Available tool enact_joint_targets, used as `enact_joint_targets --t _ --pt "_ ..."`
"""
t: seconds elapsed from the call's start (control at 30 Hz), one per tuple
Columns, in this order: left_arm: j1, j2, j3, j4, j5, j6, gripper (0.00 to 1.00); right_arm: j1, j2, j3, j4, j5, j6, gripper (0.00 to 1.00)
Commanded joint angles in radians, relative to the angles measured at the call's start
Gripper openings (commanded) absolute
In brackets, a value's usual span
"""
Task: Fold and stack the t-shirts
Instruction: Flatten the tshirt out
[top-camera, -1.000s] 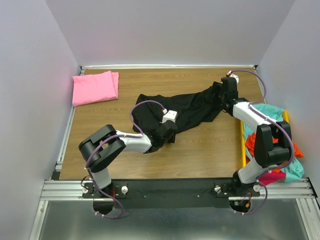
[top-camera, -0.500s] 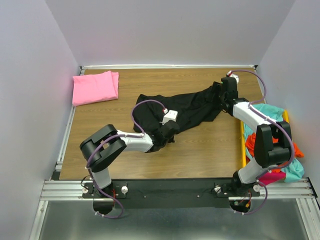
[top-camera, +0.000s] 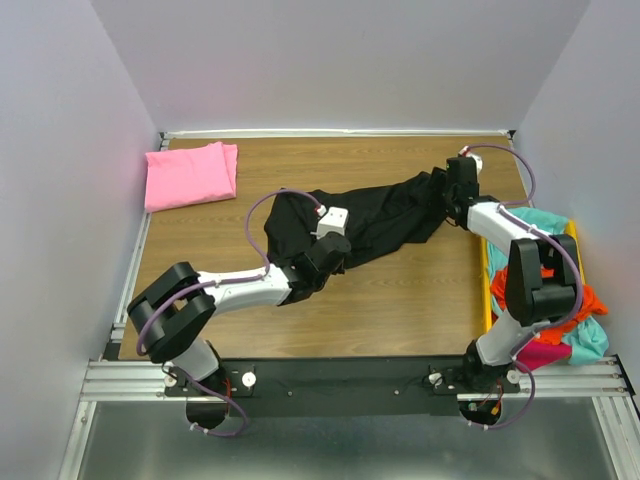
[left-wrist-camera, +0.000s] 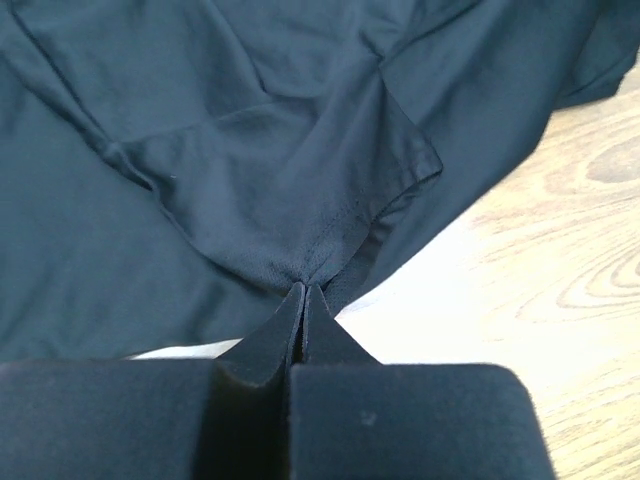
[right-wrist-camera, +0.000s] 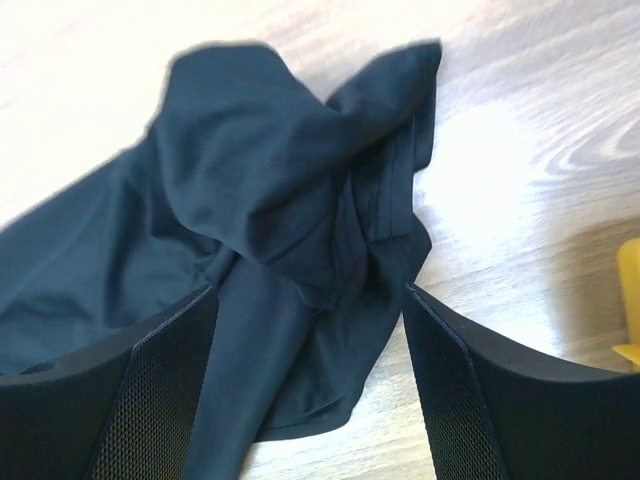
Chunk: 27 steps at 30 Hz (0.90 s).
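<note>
**A:** What has changed since a second ago?

**B:** The left end effector (left-wrist-camera: 304, 295) was partly open then. Now its jaws are pressed together on a pinch of the black t-shirt (top-camera: 385, 215), at the hem along the shirt's near-left edge. The left arm (top-camera: 240, 288) has also stretched out, and its elbow has swung further left of the shirt and nearer the base.

**A:** And the other side?

**B:** It has barely moved. The right end effector (right-wrist-camera: 308, 290) sits at the black t-shirt's far-right end. Its jaws stand wide apart on either side of a bunched fold and do not clamp it.

**A:** Where does the shirt lie?

**B:** It is spread crumpled across the middle of the table (top-camera: 400, 300), stretched between the two end effectors.

**A:** What else is around it?

**B:** A folded pink t-shirt (top-camera: 190, 173) lies well to the left of the black one, toward the far side. Off the black shirt's right end is the yellow bin (top-camera: 487, 290). It holds a teal shirt (top-camera: 535, 220), an orange shirt (top-camera: 590, 298) and a magenta shirt (top-camera: 545, 352).

**A:** Is anything blocking the view?

**B:** From above, the left wrist covers the pinched hem. The right arm (top-camera: 500, 225) crosses over the bin's far end on its way to the shirt.
</note>
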Motion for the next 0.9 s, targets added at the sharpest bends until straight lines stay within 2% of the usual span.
enact_joint_targets --t 0.0,0.2,0.27,0.43,0.47,0.53,0.57,0.67,0.87 --pt "0.023 -0.055 0.010 -0.027 -0.068 0.016 0.00 -0.017 0.062 0.015 0.000 -0.055 0.013 0.81" --pt "0.070 -0.124 -0.004 -0.025 -0.062 0.039 0.00 -0.028 0.139 0.043 0.002 -0.099 0.013 0.80" --pt "0.090 -0.146 -0.005 -0.024 -0.063 0.054 0.00 -0.029 0.150 0.046 0.002 -0.102 0.013 0.75" --pt "0.154 -0.223 -0.010 -0.011 -0.058 0.102 0.00 -0.031 0.121 0.040 -0.001 -0.122 0.007 0.57" --pt "0.193 -0.235 -0.010 -0.010 -0.054 0.109 0.00 -0.031 0.111 0.037 0.002 -0.124 0.005 0.44" --pt "0.239 -0.282 -0.015 0.005 -0.037 0.137 0.00 -0.029 0.076 0.032 0.000 -0.124 0.001 0.29" --pt "0.283 -0.299 -0.018 0.013 -0.031 0.148 0.00 -0.031 0.065 0.029 0.000 -0.124 -0.003 0.18" --pt "0.340 -0.364 -0.018 0.032 -0.008 0.181 0.00 -0.031 0.016 0.025 -0.001 -0.122 -0.010 0.10" --pt "0.467 -0.488 0.011 0.013 -0.005 0.229 0.00 -0.031 -0.097 0.014 -0.027 -0.099 -0.024 0.03"
